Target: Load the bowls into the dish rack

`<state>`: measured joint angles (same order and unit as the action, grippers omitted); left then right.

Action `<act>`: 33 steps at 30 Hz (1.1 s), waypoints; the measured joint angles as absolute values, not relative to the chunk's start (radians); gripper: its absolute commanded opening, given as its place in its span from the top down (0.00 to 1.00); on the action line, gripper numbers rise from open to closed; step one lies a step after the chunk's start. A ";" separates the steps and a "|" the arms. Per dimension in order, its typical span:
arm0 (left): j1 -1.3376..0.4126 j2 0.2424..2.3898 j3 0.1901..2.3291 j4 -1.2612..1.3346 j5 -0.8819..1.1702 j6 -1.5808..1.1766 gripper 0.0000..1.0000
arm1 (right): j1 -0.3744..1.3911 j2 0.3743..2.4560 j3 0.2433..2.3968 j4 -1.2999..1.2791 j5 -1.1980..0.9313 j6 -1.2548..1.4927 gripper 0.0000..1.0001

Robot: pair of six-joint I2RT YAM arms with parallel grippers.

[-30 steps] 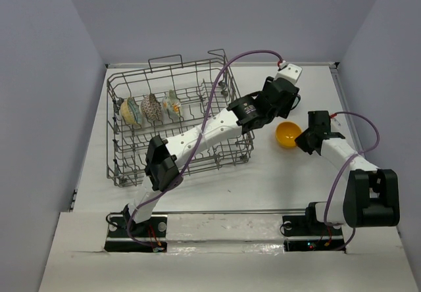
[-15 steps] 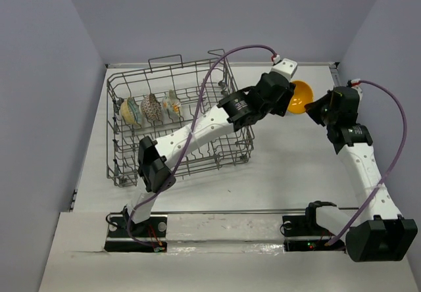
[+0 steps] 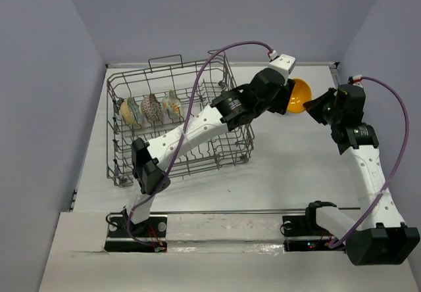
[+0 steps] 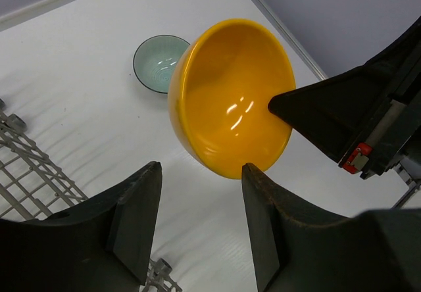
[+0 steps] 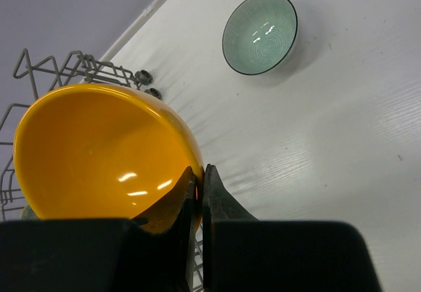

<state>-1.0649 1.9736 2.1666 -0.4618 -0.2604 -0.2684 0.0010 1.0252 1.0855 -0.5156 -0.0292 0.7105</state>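
Top view: saw orange bowl (image 3: pixel 300 96) up off the desk (image 3: pixel 283 173), pinched at the rim by right claw (image 3: pixel 321 102), clenched. Found left claw (image 3: pixel 287 98) at the bowl's 9 o'clock, just beside it. Put dish rack (image 3: pixel 125 81) further out at 9 o'clock, with three patterned bowls (image 3: pixel 151 108) stood on edge along its left side. Judged the rest of its tines free.

Left wrist view: caught left claw (image 4: pixel 197 229) released, jaws partly apart, nothing between them. Placed the bowl at 12 o'clock just ahead of the tips, tilted, cavity facing 3 o'clock toward right claw. Judged the handover hinges on getting the lower rim into that gap; couldn't tell whether it touched yet. Spotted teal bowl (image 4: pixel 160 62) at 11 o'clock, upright on the desk, well apart.

Right wrist view: confirmed the clenched pinch on the bowl's wall, bowl at 10 o'clock, rack behind it, teal bowl at 1 o'clock. Open desk all round.
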 measured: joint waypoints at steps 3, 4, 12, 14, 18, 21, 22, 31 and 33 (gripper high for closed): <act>-1.065 1.977 2.173 -0.462 -0.258 -0.276 0.39 | 0.001 1.014 1.085 -0.519 -0.043 0.710 0.99; -1.064 1.981 2.178 -0.461 -0.258 -0.279 0.39 | 0.001 1.007 1.085 -0.520 -0.045 0.710 0.99; -1.041 2.054 2.209 -0.460 -0.263 -0.310 0.40 | 0.001 0.985 1.093 -0.534 -0.073 0.705 0.99; -1.039 2.064 2.212 -0.460 -0.266 -0.317 0.41 | 0.001 0.985 1.093 -0.546 -0.079 0.703 0.99; -1.039 2.067 2.224 -0.466 -0.286 -0.321 0.43 | 0.001 0.986 1.093 -0.551 -0.090 0.703 0.99; -1.038 2.067 2.240 -0.470 -0.315 -0.321 0.46 | 0.001 0.986 1.094 -0.551 -0.091 0.701 0.99; -1.037 2.067 2.241 -0.469 -0.320 -0.320 0.47 | 0.001 0.986 1.094 -0.551 -0.091 0.699 0.99; -1.041 2.069 2.248 -0.469 -0.352 -0.323 0.58 | 0.009 1.016 1.133 -0.563 -0.084 0.662 0.99; -1.041 2.077 2.259 -0.475 -0.361 -0.321 0.62 | 0.020 1.030 1.144 -0.566 -0.075 0.657 0.99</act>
<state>-1.0409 2.0773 2.2589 -0.4747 -0.3607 -0.3210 0.0200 1.0298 1.1439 -0.5659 -0.0750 0.6575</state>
